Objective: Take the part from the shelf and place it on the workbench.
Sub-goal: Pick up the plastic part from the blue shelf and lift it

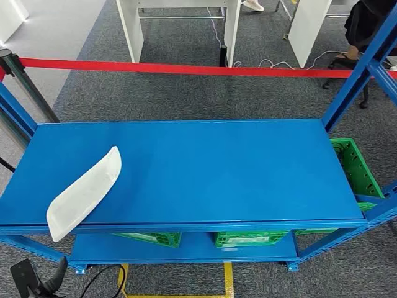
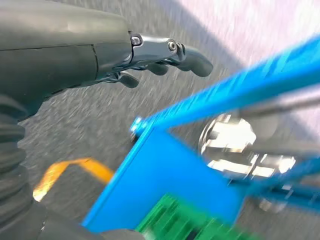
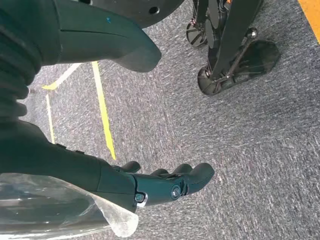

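Left hand (image 2: pixel 113 55) fingers spread, empty; right hand (image 3: pixel 124 180) likewise; white part (image 1: pixel 84 192) overhangs shelf (image 1: pixel 211 167) front edge.

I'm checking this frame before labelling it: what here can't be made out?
- Green crates under the blue shelf, head view: the top board hides all but their rims.
- Round shiny object, left wrist view: motion blur, identity unclear.
- White part, head view: its underside is hidden.
- Left hand: fingertips partly tucked behind the thumb.
- Right hand: palm side turned away.
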You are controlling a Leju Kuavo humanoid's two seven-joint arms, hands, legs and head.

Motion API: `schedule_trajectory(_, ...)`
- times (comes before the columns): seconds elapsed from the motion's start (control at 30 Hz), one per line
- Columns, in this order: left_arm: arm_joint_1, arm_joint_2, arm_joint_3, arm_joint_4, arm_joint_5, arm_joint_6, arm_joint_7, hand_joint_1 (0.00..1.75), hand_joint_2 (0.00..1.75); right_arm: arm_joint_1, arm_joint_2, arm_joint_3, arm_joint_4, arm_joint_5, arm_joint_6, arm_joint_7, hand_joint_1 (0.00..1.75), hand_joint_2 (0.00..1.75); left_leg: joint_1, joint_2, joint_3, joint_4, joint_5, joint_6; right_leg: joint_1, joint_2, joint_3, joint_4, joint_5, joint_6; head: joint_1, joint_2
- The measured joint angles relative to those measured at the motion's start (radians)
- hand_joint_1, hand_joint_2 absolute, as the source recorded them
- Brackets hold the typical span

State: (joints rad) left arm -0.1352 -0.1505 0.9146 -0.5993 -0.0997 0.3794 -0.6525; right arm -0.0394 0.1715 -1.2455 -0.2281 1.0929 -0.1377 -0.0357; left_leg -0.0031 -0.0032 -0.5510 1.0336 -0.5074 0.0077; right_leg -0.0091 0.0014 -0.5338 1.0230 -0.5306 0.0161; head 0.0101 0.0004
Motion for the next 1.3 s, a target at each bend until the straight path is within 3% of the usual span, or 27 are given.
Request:
schedule_trajectory(0.23, 0.011, -0.023, -0.086, -0.119, 0.173, 0.221, -0.034, 0.0, 1.75, -0.008, 0.004, -0.002, 0.001, 0.01, -0.011, 0.002, 0.0, 1.75, 0.0, 0.0, 0.0, 0.0, 0.0, 0.0, 0.0, 0.0, 0.0, 0.0, 0.0, 0.0, 0.0, 0.0)
schedule_trajectory(0.37, 0.015, -0.047, -0.113, -0.205, 0.178, 0.305, -0.048, 0.0, 1.75, -0.011, 0.004, -0.002, 0.002, 0.013, -0.012, 0.002, 0.0, 1.75, 0.0, 0.0, 0.0, 0.0, 0.0, 0.0, 0.0, 0.0, 0.0, 0.0, 0.0, 0.0, 0.0, 0.0)
schedule_trajectory(0.63, 0.017, -0.12, -0.089, -0.415, 0.119, 0.318, -0.048, 0.0, 1.75, -0.014, 0.005, -0.002, 0.003, 0.015, -0.014, -0.008, 0.0, 1.75, 0.0, 0.0, 0.0, 0.0, 0.0, 0.0, 0.0, 0.0, 0.0, 0.0, 0.0, 0.0, 0.0, 0.0)
schedule_trajectory(0.83, 0.057, -0.156, -0.166, -0.581, 0.153, 0.319, -0.048, 0.0, 1.75, -0.014, 0.005, -0.002, 0.004, 0.015, -0.015, -0.019, 0.0, 1.75, 0.0, 0.0, 0.0, 0.0, 0.0, 0.0, 0.0, 0.0, 0.0, 0.0, 0.0, 0.0, 0.0, 0.0)
schedule_trajectory(1.07, 0.079, -0.166, -0.237, -0.763, 0.148, 0.319, -0.049, 0.0, 1.75, -0.015, 0.005, -0.005, 0.004, 0.015, -0.016, -0.022, 0.0, 1.75, 0.0, 0.0, 0.0, 0.0, 0.0, 0.0, 0.0, 0.0, 0.0, 0.0, 0.0, 0.0, 0.0, 0.0)
schedule_trajectory(1.3, 0.089, -0.164, -0.262, -0.836, 0.148, 0.319, -0.049, 0.0, 1.75, -0.016, 0.005, -0.01, 0.004, 0.015, -0.016, -0.022, 0.0, 1.75, 0.0, 0.0, 0.0, 0.0, 0.0, 0.0, 0.0, 0.0, 0.0, 0.0, 0.0, 0.0, 0.0, 0.0)
